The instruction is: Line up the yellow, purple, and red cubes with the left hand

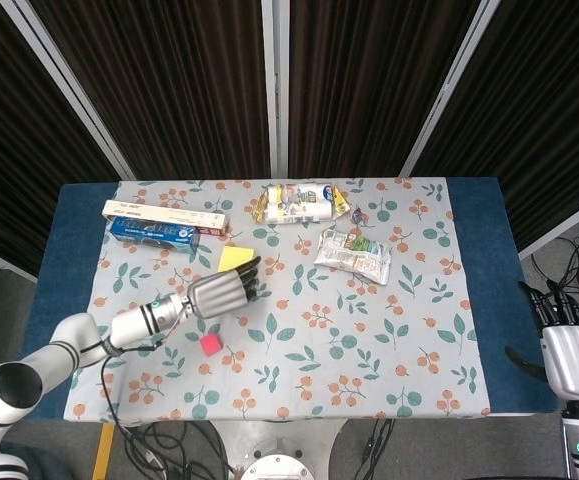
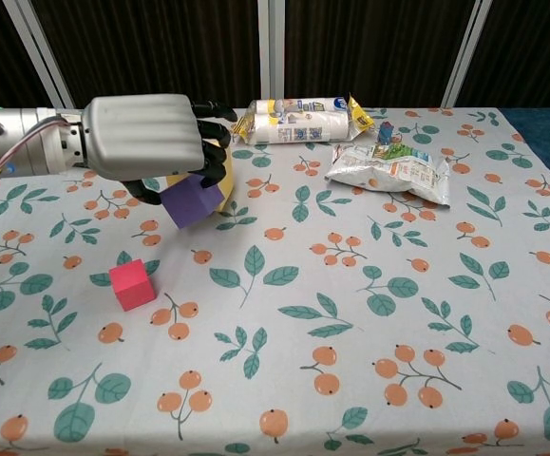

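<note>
My left hand [image 2: 146, 138] grips the purple cube [image 2: 190, 203] from above and holds it tilted, clear of the tablecloth. In the head view the left hand [image 1: 223, 291] hides that cube. Just behind the hand lies the yellow cube [image 1: 235, 257], and in the chest view only a sliver of the yellow cube [image 2: 223, 185] shows to the right of the purple one. The red cube [image 2: 131, 284] rests on the cloth, in front of the hand and to its left; in the head view the red cube [image 1: 210, 344] lies below the hand. My right hand [image 1: 572, 355] hangs off the table's right edge, fingers apart and holding nothing.
A blue and white box [image 1: 164, 223] lies at the back left. A white wrapped packet [image 2: 298, 120] sits at the back centre, and a crinkled snack bag [image 2: 388, 170] is to its right. The flowered cloth [image 2: 369, 313] covers the table.
</note>
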Controlling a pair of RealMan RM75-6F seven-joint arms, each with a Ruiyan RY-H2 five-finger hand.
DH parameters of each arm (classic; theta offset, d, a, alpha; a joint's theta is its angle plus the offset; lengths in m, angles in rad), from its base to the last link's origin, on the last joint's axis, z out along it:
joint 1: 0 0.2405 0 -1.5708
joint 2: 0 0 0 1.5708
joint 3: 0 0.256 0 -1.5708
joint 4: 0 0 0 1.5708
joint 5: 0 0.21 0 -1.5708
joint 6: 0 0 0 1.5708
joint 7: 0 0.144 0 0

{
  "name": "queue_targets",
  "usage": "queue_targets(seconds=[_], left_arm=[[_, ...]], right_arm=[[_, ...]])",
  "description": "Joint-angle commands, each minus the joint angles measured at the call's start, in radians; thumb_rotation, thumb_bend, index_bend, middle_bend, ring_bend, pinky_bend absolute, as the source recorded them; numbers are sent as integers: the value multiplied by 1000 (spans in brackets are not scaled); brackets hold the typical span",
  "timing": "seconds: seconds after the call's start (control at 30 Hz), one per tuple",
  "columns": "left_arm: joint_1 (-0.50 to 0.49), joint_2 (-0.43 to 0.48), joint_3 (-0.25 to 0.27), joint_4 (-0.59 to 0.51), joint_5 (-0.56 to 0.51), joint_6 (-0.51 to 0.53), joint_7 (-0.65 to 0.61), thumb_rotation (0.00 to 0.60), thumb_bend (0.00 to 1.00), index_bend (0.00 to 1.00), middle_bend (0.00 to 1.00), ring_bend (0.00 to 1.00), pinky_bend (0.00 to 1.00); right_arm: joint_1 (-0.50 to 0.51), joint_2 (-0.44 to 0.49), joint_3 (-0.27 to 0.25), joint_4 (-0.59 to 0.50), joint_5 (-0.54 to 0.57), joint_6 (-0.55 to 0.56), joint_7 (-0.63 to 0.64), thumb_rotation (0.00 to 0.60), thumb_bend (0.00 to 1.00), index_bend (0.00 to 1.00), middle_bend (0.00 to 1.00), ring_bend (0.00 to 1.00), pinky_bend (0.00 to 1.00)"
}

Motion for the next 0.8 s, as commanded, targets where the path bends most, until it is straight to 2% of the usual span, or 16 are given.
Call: queue_targets(seconds=[0.03, 0.4, 0.67, 0.8], left_arm=[[0, -15, 1, 14, 7, -3, 25, 600, 157, 540, 558, 293, 158], [-4, -38, -10, -13, 11, -28, 127, 600, 153, 485, 515, 289, 158], [7, -13, -35, -94, -34, -99, 224, 600, 114, 418, 353, 206, 148], [16, 14, -49, -159, -51, -100, 251, 600, 105, 397, 327, 196, 148]], right_arm=[[-1, -1, -2, 0, -1, 0, 0, 600, 72, 78, 183, 20, 137], [-2, 3, 0, -9, 1, -1, -7, 600, 72, 78, 183, 20, 137], [-4, 4, 1, -8, 1, 2, -7, 600, 72, 78, 185, 20, 137], [-3, 3, 0, -6, 0, 0, -5, 600, 73, 78, 185, 20, 137]])
